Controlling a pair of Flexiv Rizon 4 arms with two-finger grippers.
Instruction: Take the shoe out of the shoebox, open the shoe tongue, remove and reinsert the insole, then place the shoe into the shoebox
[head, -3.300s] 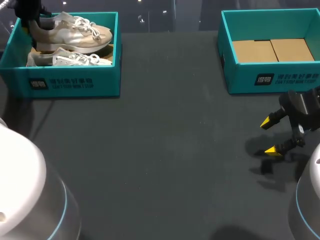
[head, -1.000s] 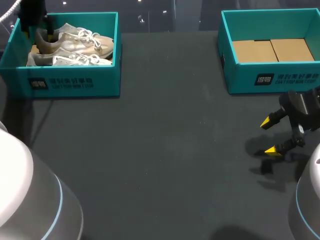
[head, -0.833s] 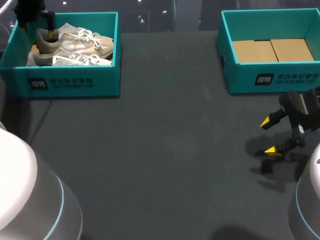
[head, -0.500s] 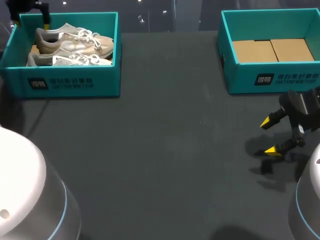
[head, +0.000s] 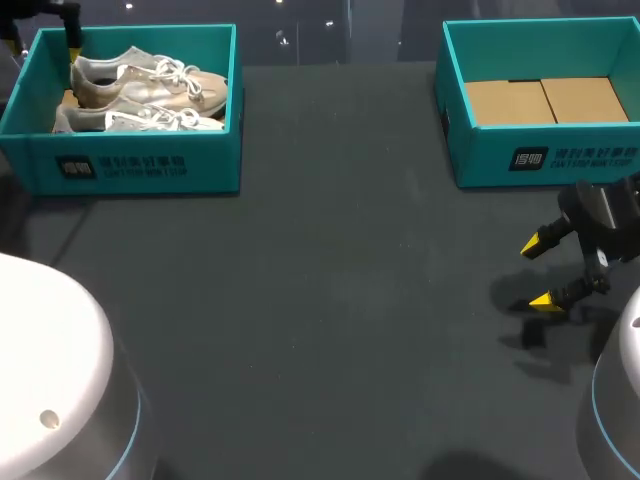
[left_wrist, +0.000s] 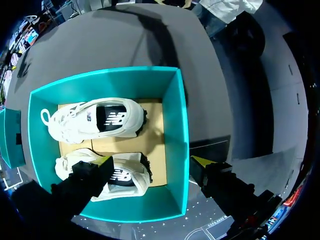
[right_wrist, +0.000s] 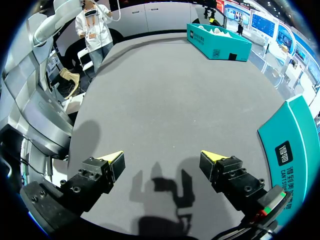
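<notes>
The teal shoebox (head: 150, 165) stands at the far left of the table with two pale lace-up shoes lying side by side in it. The rear, beige-silver shoe (head: 150, 80) rests on its sole; the front white shoe (head: 140, 120) lies beside it. My left gripper (head: 40, 35) hangs open above the box's far left corner, holding nothing. In the left wrist view one shoe (left_wrist: 95, 120) lies ahead of the left gripper (left_wrist: 152, 161). One finger is over the heel of the other shoe (left_wrist: 127, 175), the other finger outside the box wall (left_wrist: 176, 125). My right gripper (head: 545, 272) stands open, low over the table at the right.
A second teal box (head: 545, 155) with a bare cardboard floor stands at the far right, just behind my right gripper (right_wrist: 162, 157); its wall (right_wrist: 295, 145) is close beside that gripper. The dark table (head: 330, 300) stretches between the two boxes.
The left gripper set the beige shoe down into the box, opened, and rose away toward the far left corner. The right arm has not moved.
</notes>
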